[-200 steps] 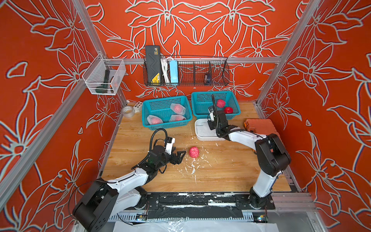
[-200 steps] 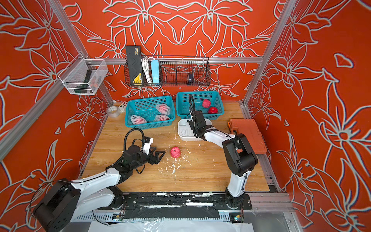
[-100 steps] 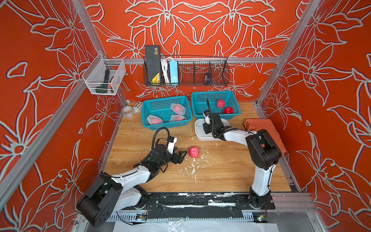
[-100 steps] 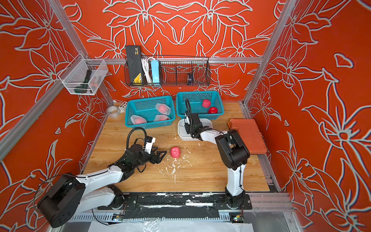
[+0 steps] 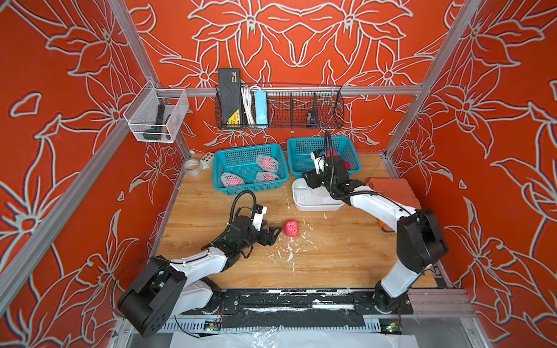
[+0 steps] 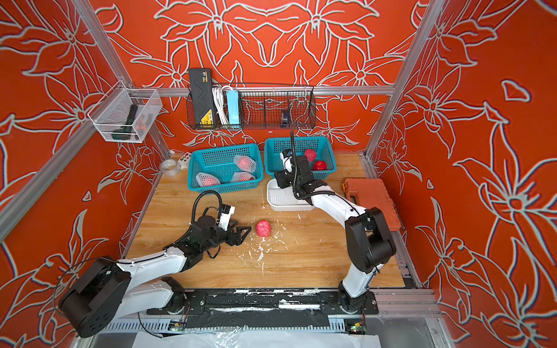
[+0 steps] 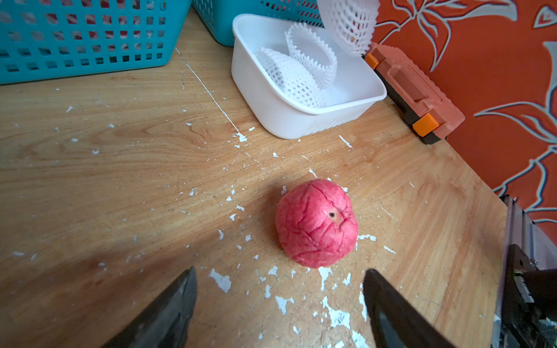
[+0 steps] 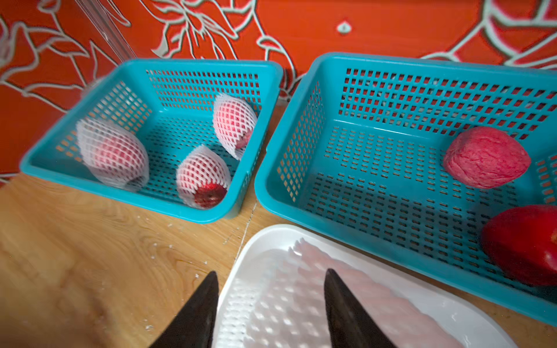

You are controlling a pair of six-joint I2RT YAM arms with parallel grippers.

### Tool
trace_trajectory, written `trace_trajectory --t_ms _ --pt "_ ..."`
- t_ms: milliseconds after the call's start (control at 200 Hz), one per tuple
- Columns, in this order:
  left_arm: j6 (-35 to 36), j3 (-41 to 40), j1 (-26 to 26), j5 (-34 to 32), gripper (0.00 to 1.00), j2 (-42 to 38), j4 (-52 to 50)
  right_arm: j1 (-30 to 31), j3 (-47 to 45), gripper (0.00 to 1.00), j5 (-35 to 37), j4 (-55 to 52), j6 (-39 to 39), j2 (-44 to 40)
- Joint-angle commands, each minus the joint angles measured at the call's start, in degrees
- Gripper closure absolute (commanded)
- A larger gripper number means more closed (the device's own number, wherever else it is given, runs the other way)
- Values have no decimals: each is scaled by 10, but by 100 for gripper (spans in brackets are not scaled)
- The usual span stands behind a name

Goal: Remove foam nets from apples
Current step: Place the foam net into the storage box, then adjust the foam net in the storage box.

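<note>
A bare pink apple (image 5: 291,228) (image 7: 316,223) lies on the wooden table. My left gripper (image 5: 275,235) (image 7: 278,272) stands open just left of it, not touching. My right gripper (image 5: 310,180) (image 8: 271,272) hovers open over the white tray (image 5: 316,206). A blurred foam net (image 8: 301,289) sits below its fingers, and in the left wrist view this foam net (image 7: 348,27) hangs above the tray. Two more nets (image 7: 289,75) lie in the tray. Three netted apples (image 8: 113,153) (image 8: 202,174) (image 8: 234,123) rest in the left teal basket (image 5: 220,180).
The right teal basket (image 6: 271,147) holds two bare apples (image 8: 485,156) (image 8: 524,244). An orange case (image 5: 391,188) lies at the right edge, a tape roll (image 5: 193,166) at the back left. White foam flakes (image 5: 289,256) litter the table around the apple.
My right gripper was shut over the tray and has opened, letting the foam net drop toward the tray. The left gripper has crept slightly closer to the bare apple.
</note>
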Motion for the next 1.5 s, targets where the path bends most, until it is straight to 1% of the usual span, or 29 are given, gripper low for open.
trace_trajectory --t_ms 0,60,235,290,390,500,606,681,806,1091,1196,1416,1496 --pt "9 10 -4 2 16 -8 7 -21 10 44 -48 -33 49 -25" --pt "10 10 -4 -1 16 -11 4 -31 6 46 -51 -37 55 -33" --pt "12 8 -5 -3 16 -16 0 -44 -8 50 -3 -59 29 -45" --pt "13 9 -4 -3 16 -16 -2 -52 -12 52 1 -63 29 -46" --pt "11 5 -4 -3 16 -17 1 -62 -18 52 -25 -52 35 -38" --pt "11 7 -5 -3 16 -15 2 -62 12 52 -64 -77 15 -7" --pt "13 11 -5 -5 16 -14 0 -62 45 59 -108 -91 8 30" --pt "14 12 -6 -6 16 -14 1 -59 58 60 -131 -82 9 58" --pt "14 14 -6 -6 16 -10 -2 -53 75 63 -140 -86 12 91" --pt "14 13 -7 -8 16 -1 0 -47 52 65 -105 -93 0 122" --pt "13 16 -7 -3 16 7 5 -45 43 64 -73 -105 -9 124" --pt "13 20 -9 0 16 20 8 -35 53 65 -33 -137 -33 145" --pt "13 19 -10 -2 16 21 7 -31 58 64 -33 -144 -38 158"
